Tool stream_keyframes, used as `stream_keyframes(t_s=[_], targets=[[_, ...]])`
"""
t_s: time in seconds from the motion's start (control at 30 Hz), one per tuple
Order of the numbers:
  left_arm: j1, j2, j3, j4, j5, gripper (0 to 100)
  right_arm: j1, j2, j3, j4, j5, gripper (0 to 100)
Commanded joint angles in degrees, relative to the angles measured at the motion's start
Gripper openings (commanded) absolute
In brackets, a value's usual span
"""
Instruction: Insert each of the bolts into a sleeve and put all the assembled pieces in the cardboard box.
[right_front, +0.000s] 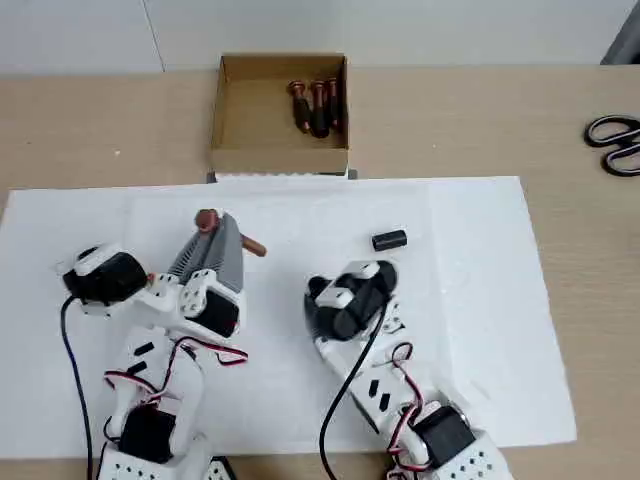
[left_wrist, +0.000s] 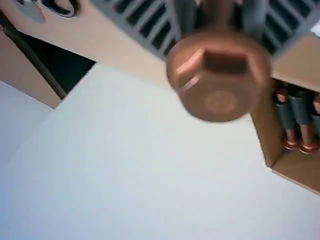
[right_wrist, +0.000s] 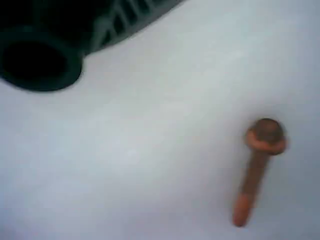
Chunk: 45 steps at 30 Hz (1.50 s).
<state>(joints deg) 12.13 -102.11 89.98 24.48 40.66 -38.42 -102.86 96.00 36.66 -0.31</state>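
Observation:
My left gripper (right_front: 215, 240) is shut on a copper bolt (right_front: 207, 218), and the hex head (left_wrist: 217, 75) sticks out between the grey fingers (left_wrist: 135, 20) close to the camera. A second copper bolt (right_front: 253, 247) lies on the white sheet beside that gripper, and its whole length shows in the right wrist view (right_wrist: 257, 170). A black sleeve (right_front: 389, 240) lies on the sheet just beyond my right gripper (right_front: 372, 272), which holds another with its open end (right_wrist: 35, 60) facing the right wrist camera. The cardboard box (right_front: 280, 160) stands behind the sheet.
Three assembled pieces (right_front: 317, 105) lie in the right part of the box; their ends (left_wrist: 295, 125) show past the box wall (left_wrist: 265, 135). Scissors (right_front: 615, 143) lie at the table's far right. The white sheet (right_front: 450, 340) covers the front of the table.

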Motion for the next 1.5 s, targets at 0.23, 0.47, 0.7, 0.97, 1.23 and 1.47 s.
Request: stream_keyframes(t_s=[0.23, 0.47, 0.7, 0.97, 1.23, 1.47], targets=[[10.55, -0.44, 1.19, -1.41, 0.97, 1, -3.56, -0.66, 0.44, -1.71, 5.54, 0.2], [10.99, -0.44, 0.92, -1.41, -3.78, 1, -3.47, -0.13, 0.44, 0.66, 5.89, 0.2], [11.16, -0.44, -0.4, -1.32, -5.63, 1, -3.38, -0.66, 0.44, 4.53, 9.32, 0.2], [14.77, -0.44, -4.62, 9.49, -6.95, 1, 1.54, -0.75, 0.44, 4.09, 9.32, 0.2], [15.38, -0.44, -4.62, 10.73, -8.0, 1, 2.15, -0.75, 0.35, 1.19, 9.32, 0.2], [15.12, -0.44, -4.62, 10.55, -7.82, 1, -0.66, -0.75, 0.44, 1.45, 9.32, 0.2]])
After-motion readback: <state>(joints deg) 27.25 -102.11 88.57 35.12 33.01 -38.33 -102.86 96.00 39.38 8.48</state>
